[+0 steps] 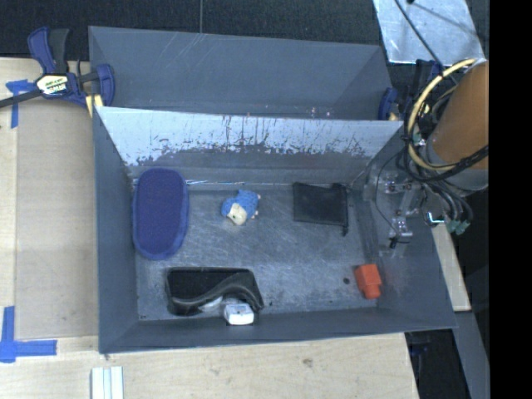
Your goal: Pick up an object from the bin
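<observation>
My gripper hangs at the bin's right side, over the sloping right wall. A small orange-red block lies just below and left of it, at the floor's near right corner, apart from the gripper. A flat black square piece rests to the gripper's left, near the back of the floor. Nothing shows between the gripper's tips.
A blue oval pad lies at the left of the floor. At mid-floor sits a small blue-and-cream thing. A black curved object with a white piece lies along the front wall. Cables and an orange cover crowd the arm's wrist.
</observation>
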{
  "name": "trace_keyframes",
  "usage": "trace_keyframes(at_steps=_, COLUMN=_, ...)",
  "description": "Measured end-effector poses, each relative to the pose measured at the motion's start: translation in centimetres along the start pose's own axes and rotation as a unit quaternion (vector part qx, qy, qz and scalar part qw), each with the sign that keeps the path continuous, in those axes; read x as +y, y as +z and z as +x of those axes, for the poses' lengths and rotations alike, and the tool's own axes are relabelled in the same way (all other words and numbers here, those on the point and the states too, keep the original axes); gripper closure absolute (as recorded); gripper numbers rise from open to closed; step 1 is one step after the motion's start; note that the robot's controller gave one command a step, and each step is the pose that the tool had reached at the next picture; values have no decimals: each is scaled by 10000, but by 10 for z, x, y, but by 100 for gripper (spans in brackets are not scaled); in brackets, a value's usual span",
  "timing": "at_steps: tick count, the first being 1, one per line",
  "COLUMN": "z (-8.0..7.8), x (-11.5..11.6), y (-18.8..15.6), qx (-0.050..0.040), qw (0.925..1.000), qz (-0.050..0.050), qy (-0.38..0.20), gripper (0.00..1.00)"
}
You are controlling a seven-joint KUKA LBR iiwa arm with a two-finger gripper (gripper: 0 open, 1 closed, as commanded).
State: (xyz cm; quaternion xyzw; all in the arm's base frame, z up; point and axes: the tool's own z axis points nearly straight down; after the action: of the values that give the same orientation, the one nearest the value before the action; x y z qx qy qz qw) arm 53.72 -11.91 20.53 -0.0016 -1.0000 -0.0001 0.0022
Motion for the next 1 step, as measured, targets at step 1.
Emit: trace_keyframes(at_steps=1, z=-72, x=3, y=138, qx=-34, qw=9816, qz=5, qy=-1907, gripper=0)
